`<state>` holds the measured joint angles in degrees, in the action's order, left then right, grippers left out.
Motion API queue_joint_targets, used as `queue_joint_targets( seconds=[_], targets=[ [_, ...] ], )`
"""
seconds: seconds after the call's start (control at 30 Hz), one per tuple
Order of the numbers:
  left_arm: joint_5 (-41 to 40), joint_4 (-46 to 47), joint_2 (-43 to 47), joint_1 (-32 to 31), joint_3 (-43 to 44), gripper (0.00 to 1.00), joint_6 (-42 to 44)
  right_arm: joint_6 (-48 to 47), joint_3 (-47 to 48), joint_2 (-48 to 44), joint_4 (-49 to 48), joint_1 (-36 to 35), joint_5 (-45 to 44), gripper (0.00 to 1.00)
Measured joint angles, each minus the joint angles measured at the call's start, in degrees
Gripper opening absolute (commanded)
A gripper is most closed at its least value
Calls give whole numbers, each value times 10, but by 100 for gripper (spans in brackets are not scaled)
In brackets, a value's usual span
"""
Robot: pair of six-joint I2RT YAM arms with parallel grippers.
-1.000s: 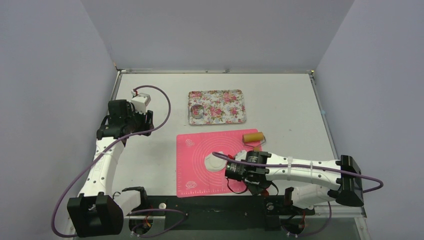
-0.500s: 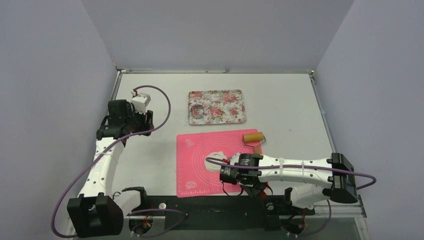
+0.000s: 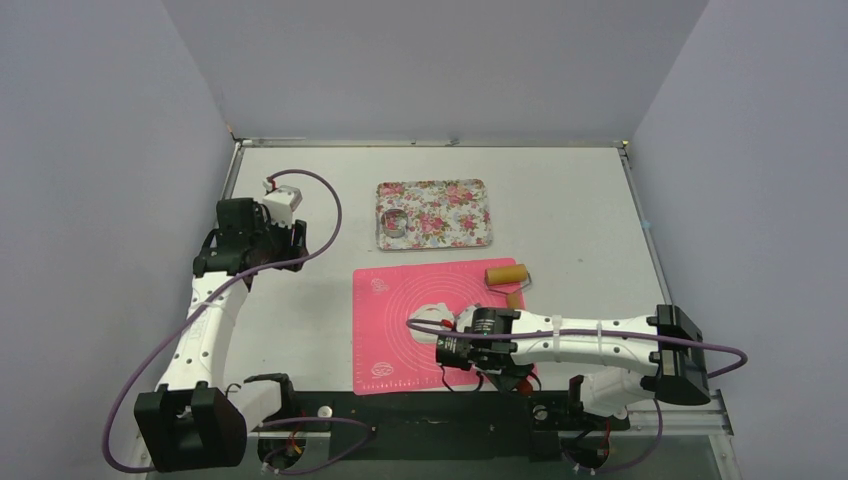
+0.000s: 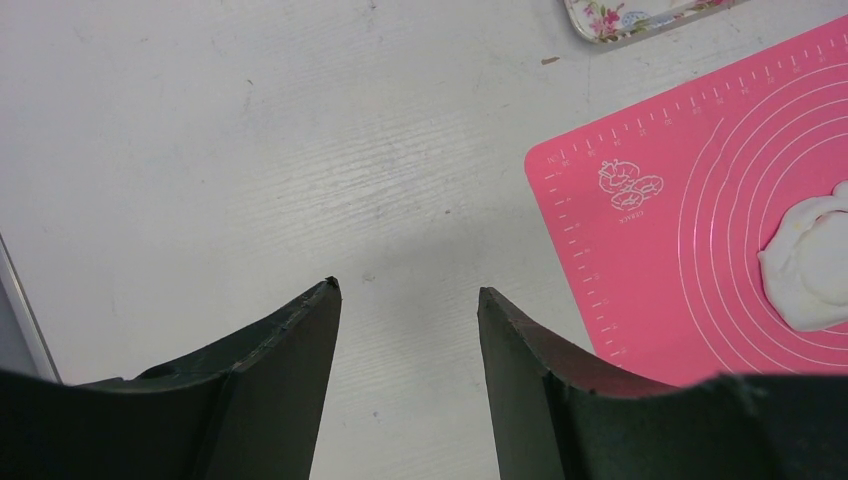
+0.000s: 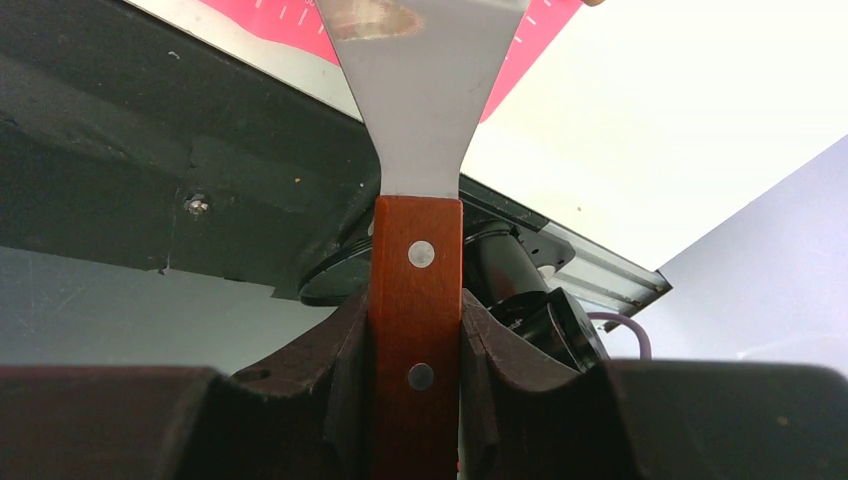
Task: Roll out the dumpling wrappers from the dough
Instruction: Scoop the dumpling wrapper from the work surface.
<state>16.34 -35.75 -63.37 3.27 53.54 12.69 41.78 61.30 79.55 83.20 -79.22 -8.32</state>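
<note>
The dough (image 3: pixel 430 316) is a flattened white patch on the pink mat (image 3: pixel 385 330); it also shows in the left wrist view (image 4: pixel 812 262) at the right edge. No separate round wrapper shows. My right gripper (image 3: pixel 448 349) hovers low over the dough's near right side and hides part of it. In the right wrist view it (image 5: pixel 415 310) is shut on the wooden handle of a scraper (image 5: pixel 415 270), whose metal blade (image 5: pixel 425 90) reaches the mat's near edge. My left gripper (image 3: pixel 283 236) is open and empty over bare table left of the mat (image 4: pixel 408 290).
A floral tray (image 3: pixel 450 215) with a metal ring cutter (image 3: pixel 394 222) stands behind the mat; its corner shows in the left wrist view (image 4: pixel 640 12). A wooden roller (image 3: pixel 506 275) lies at the mat's far right corner. The black table edge (image 5: pixel 150 150) runs just in front of the mat.
My right arm has swung left and nearer with the scraper, so that it now covers more of the dough. The left arm has not moved.
</note>
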Motion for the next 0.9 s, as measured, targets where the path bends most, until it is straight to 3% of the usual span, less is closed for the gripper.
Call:
queue_joint_targets(
  seconds=[0.37,0.9],
  targets=[
    [0,-1,16,0,0,51,0,23,-37,-44,-28,-1,-4,0],
    [0,-1,17,0,1,51,0,71,-12,-94,-8,4,-88,0]
  ],
)
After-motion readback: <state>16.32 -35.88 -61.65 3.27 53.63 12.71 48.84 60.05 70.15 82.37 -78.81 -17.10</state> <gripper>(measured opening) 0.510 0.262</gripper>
